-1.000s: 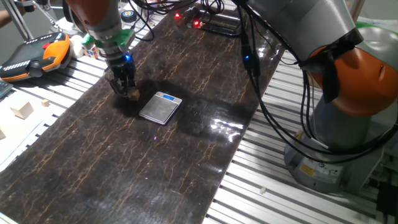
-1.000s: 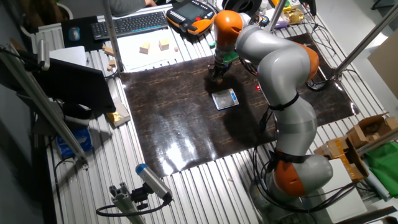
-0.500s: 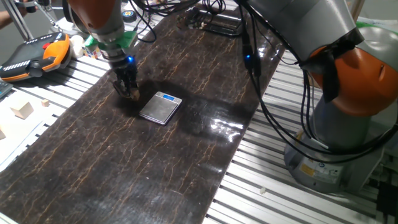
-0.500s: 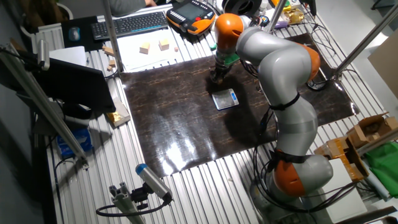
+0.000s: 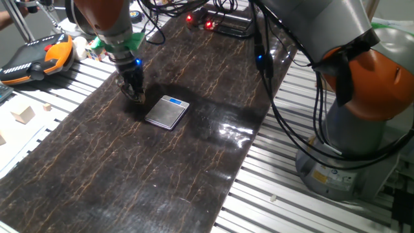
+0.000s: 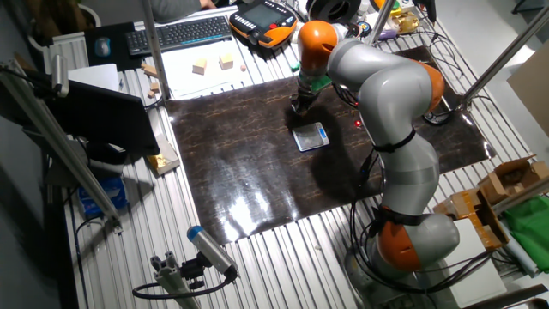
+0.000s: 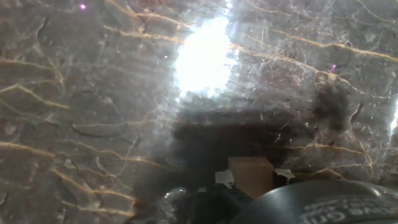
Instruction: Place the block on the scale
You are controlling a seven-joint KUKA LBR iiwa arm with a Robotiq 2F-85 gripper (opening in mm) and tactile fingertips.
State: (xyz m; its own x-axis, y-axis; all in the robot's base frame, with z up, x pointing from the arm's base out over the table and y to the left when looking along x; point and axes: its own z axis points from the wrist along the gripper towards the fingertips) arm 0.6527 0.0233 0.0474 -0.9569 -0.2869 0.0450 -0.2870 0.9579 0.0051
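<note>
- Two fingers of the gripper (image 5: 135, 96) pinch the block (image 7: 250, 175), a tan wooden cube that sits between their tips just above the dark mat (image 5: 194, 149).
- Small, rigid and likely very light, the block looks best held across its flat opposite faces, as it is now.
- Just beside the gripper, toward the robot's base, lies the scale (image 5: 167, 111), bare.

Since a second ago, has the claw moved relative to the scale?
Yes. The claw, shut on the block, has edged slightly toward the scale.
</note>
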